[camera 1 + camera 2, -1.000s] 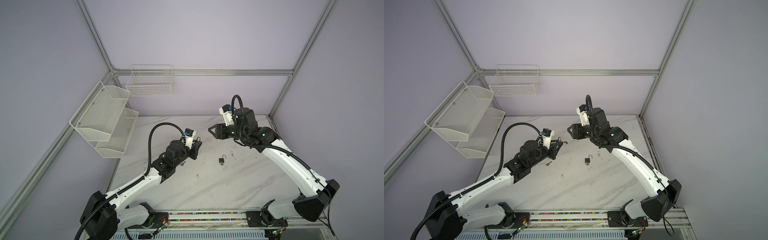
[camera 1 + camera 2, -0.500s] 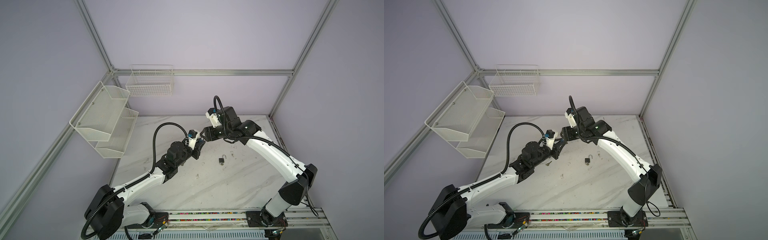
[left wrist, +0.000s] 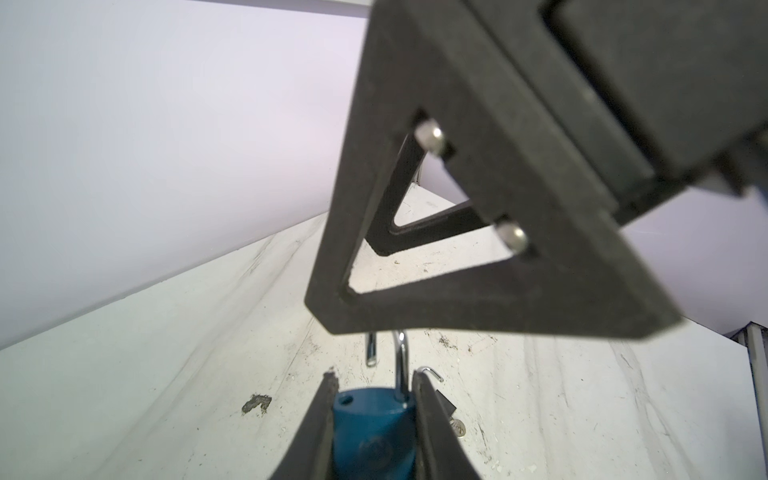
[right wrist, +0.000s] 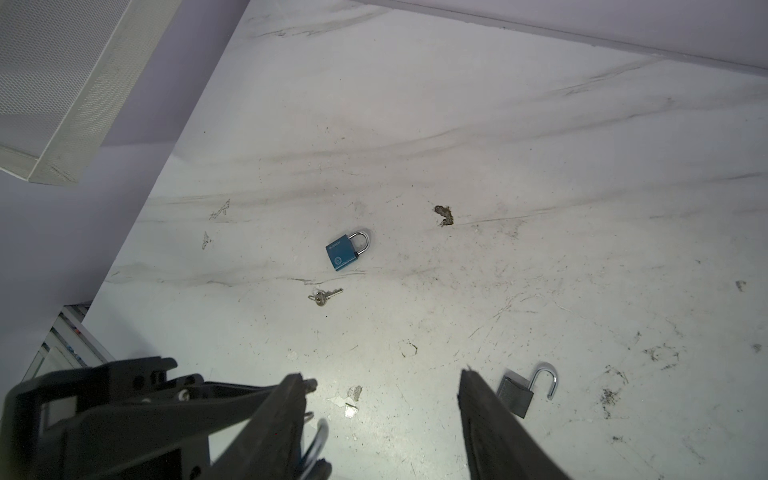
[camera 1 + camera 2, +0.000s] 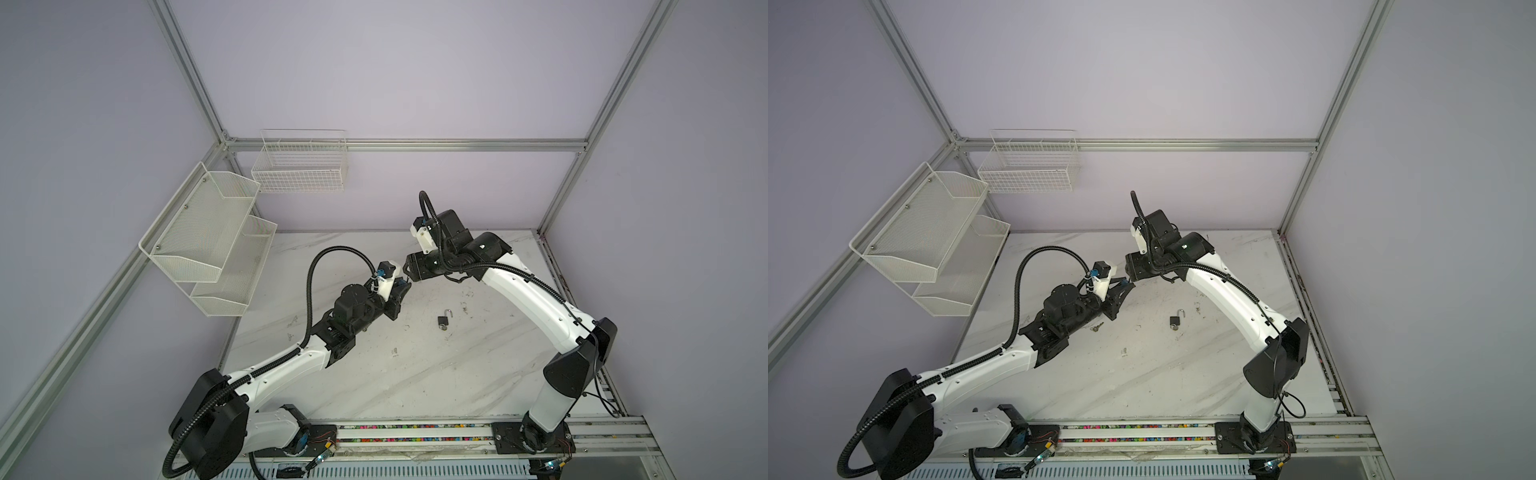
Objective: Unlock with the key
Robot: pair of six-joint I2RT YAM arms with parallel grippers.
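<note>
My left gripper (image 3: 374,377) is shut on a blue padlock (image 3: 374,432), held above the table with its silver shackle (image 3: 401,365) sprung out of one hole. It shows in both top views (image 5: 402,286) (image 5: 1127,284). My right gripper (image 4: 382,376) is open, close over the left gripper's tip (image 5: 409,270) (image 5: 1130,270). One of its fingers (image 3: 415,270) hangs just above the shackle (image 4: 318,436). A loose key (image 4: 324,297) (image 5: 1096,327) lies on the table under the left arm.
A second blue padlock (image 4: 343,251) lies shut near the loose key. A black padlock (image 5: 444,320) (image 5: 1176,321) (image 4: 515,397) with an open shackle lies mid-table, a key head (image 3: 457,428) at its base. White mesh shelves (image 5: 208,241) and a wire basket (image 5: 301,166) hang at the back left.
The right arm swung left and brought its open gripper up against the left gripper's tip. The left gripper shifted slightly with the blue padlock. Both have barely moved in the last half second.
</note>
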